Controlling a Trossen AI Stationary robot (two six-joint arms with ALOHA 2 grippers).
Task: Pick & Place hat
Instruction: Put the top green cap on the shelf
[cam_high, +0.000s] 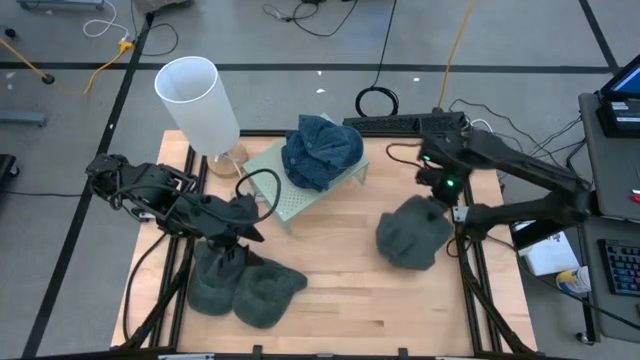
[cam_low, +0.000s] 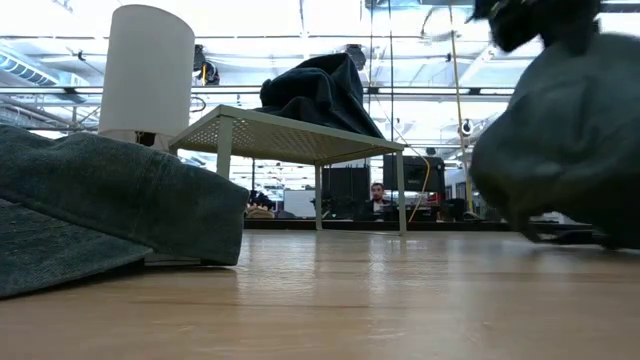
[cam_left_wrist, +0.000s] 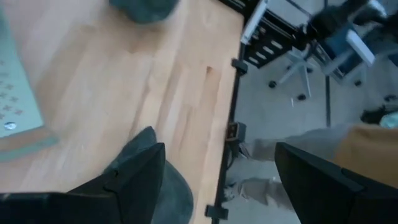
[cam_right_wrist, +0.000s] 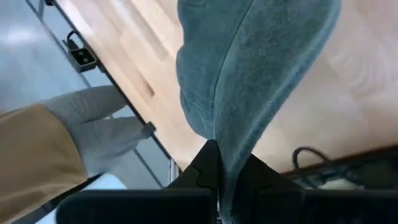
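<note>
Two grey hats (cam_high: 245, 285) lie side by side on the table's near left, large in the low view (cam_low: 100, 200). My left gripper (cam_high: 243, 222) hovers open high above their far edge, fingers apart over one hat (cam_left_wrist: 158, 186) in the left wrist view. A third grey hat (cam_high: 410, 237) hangs from my right gripper (cam_high: 437, 195) at the table's right and shows in the low view (cam_low: 575, 140). A blue hat (cam_high: 322, 150) sits crumpled on a small pale-green stand (cam_high: 300, 200). My right gripper pinches the grey hat's upper edge (cam_right_wrist: 227, 146) between its two shut fingers, coming from above. The hat hangs below the fingers in a loose bundle. Whether its lower part (cam_low: 540, 225) touches the table or is just clear of it, I cannot tell.
A white cylinder lamp (cam_high: 195, 95) stands at the far left beside the stand. Bare wood lies in the table's middle and near right (cam_high: 400, 300). A power strip and cables (cam_high: 400, 120) run along the far edge. A person in tan clothing (cam_right_wrist: 31, 155) is beside the table's edge.
</note>
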